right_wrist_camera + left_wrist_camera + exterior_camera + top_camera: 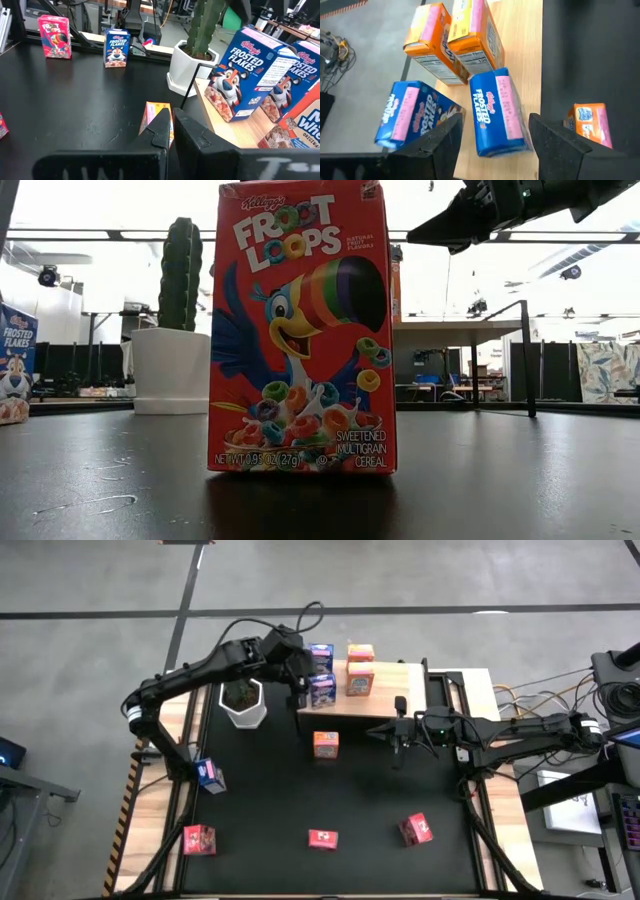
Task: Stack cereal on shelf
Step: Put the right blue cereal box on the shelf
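Cardboard cereal (pixel 495 112) on wooden shelf (pixel 530 55)

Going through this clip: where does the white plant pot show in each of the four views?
High: pot left of the shelf, under the left arm.
Low: pot left of the big red box, cactus in it.
Left wrist: not in it.
Right wrist: pot at centre, left of the shelf.
Shared landmark: the blue boxes on the shelf's edge nearest the pot.
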